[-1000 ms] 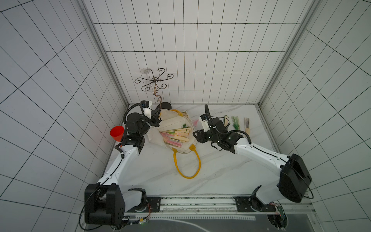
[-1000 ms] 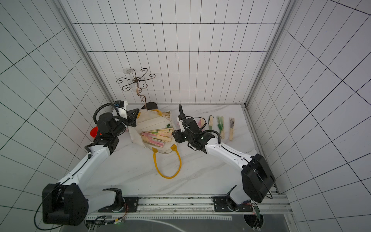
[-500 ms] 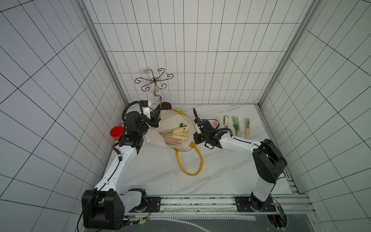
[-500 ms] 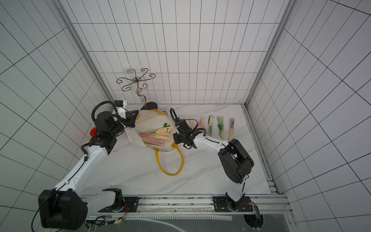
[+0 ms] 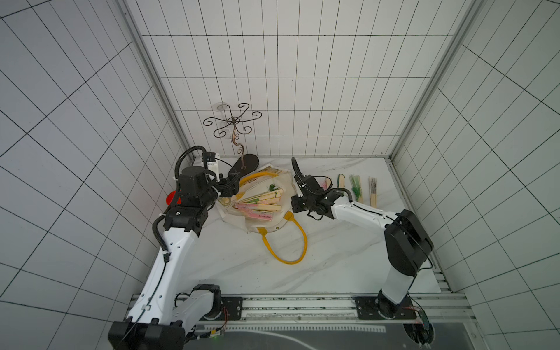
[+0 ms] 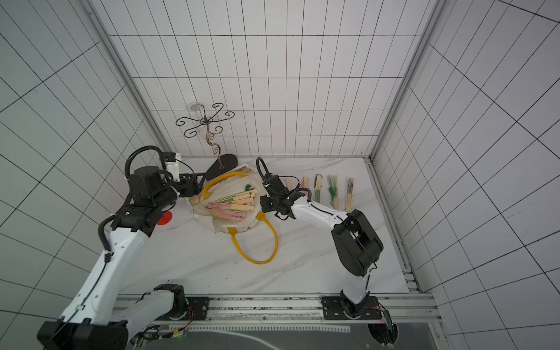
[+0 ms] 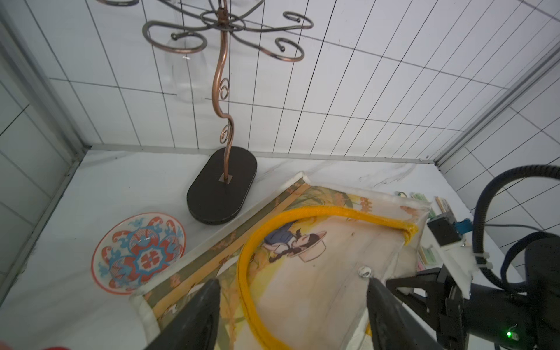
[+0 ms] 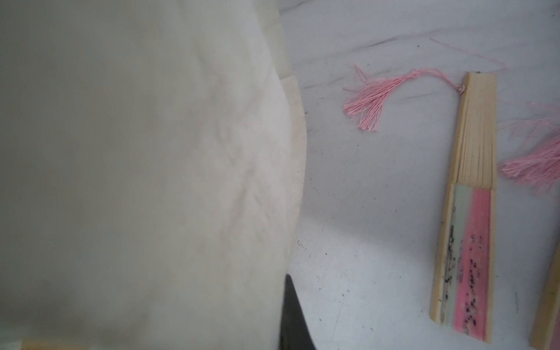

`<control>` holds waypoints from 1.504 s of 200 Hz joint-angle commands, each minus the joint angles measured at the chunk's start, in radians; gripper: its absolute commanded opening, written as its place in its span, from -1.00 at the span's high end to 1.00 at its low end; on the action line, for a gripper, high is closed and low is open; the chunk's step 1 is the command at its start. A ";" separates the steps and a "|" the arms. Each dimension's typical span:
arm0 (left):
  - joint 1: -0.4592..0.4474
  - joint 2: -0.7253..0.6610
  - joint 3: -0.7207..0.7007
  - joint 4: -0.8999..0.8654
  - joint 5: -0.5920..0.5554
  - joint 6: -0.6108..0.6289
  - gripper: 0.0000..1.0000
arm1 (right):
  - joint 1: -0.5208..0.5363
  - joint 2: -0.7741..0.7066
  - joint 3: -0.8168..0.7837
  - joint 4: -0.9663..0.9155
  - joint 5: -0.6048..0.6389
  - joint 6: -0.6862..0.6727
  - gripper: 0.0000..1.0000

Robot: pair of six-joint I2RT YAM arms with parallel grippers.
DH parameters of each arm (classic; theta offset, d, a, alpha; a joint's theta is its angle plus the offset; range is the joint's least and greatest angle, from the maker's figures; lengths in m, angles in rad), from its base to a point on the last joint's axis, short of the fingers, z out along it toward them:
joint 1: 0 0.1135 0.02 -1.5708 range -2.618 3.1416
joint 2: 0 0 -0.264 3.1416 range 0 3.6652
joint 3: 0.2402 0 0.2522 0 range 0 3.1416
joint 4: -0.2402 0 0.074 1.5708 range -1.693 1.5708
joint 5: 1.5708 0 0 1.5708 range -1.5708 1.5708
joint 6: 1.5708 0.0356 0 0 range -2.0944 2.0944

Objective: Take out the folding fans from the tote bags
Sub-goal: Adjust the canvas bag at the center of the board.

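Cream tote bag (image 5: 257,225) slumped on tabletop (image 5: 333,257), centre-left, mouth gaping. Pile of closed folding fans (image 5: 260,203) lies inside. Loose fans (image 6: 332,191) laid side by side on table past R arm, apart from bag. L gripper (image 7: 291,285) over bag's printed side, fingers (image 7: 206,303) wide apart, yellow handle (image 7: 251,272) btwn them, ungripped. R gripper (image 5: 295,200) at bag's opposite rim, pinched together on cloth; only one finger (image 8: 292,318) visible, rest behind fabric.
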 commanded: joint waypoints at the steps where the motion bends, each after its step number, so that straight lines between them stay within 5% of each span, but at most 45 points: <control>1: -0.126 -0.072 0.030 -0.228 -0.287 0.016 -0.51 | -0.017 -0.020 0.136 -0.027 -0.003 0.029 1.00; 38: -0.318 -0.116 0.001 -0.427 -0.592 -0.082 -0.71 | -0.020 -0.018 0.155 -0.031 -0.017 0.029 1.00; 76: -0.407 -0.149 -0.059 -0.415 -0.617 -0.205 -0.80 | -0.020 -0.018 0.151 -0.030 -0.030 0.031 1.00; 236: -0.336 0.070 -0.177 -0.069 -0.813 -0.161 -0.83 | -0.006 -0.097 0.088 -0.002 -0.041 0.029 1.00; 245: -0.333 0.077 -0.184 -0.048 -0.806 -0.149 -0.73 | -0.006 -0.103 0.085 0.001 -0.041 0.026 1.00; 273: -0.328 0.100 -0.187 0.012 -0.782 -0.111 0.28 | -0.005 -0.124 0.061 0.024 -0.041 0.019 1.00; 301: -0.327 0.117 -0.156 0.052 -0.765 -0.025 0.92 | -0.006 -0.152 0.019 0.053 -0.032 0.004 1.00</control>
